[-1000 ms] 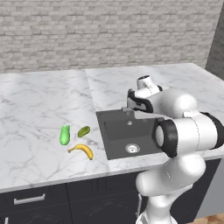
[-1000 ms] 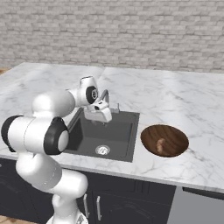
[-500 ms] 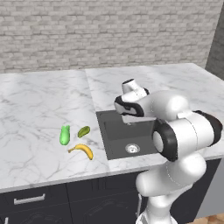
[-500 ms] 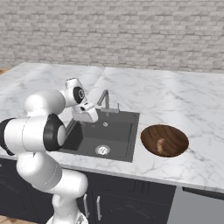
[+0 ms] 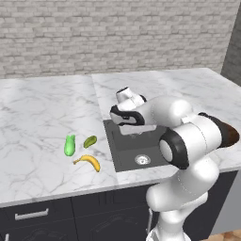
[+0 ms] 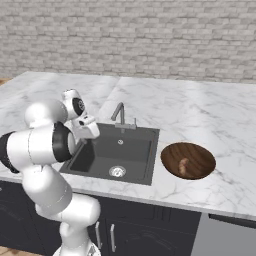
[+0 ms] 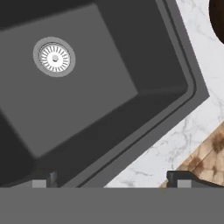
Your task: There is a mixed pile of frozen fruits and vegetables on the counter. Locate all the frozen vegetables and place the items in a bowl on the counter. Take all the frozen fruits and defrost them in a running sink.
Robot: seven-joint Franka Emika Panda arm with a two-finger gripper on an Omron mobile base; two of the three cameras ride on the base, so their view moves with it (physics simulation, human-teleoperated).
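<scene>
Three small frozen pieces lie on the counter [image 5: 42,113] to the left of the sink [image 5: 123,149], well back from the counter's front edge: the bright green oblong [image 5: 69,145] farthest from the basin, the olive-green oval [image 5: 90,141] just beside it on the sink side, and the banana [image 5: 88,162] a little nearer the front, between them and the basin's left rim. None of the three touches another, and bare marble lies all around them. The gripper [image 5: 136,132] hangs over the left part of the sink, above the basin floor and its round silver drain [image 5: 142,159], with its jaws spread wide and nothing between them; in the hand view the two finger tips [image 7: 43,180] stand far apart, only the left one over the dark basin wall and rim. The faucet [image 6: 119,115] rises at the sink's back edge. To the right of the sink, near its right rim but apart from it, sits the wooden bowl [image 6: 175,152] with the brown oblong [image 6: 183,166] lying inside. Open marble runs on beyond the bowl.
</scene>
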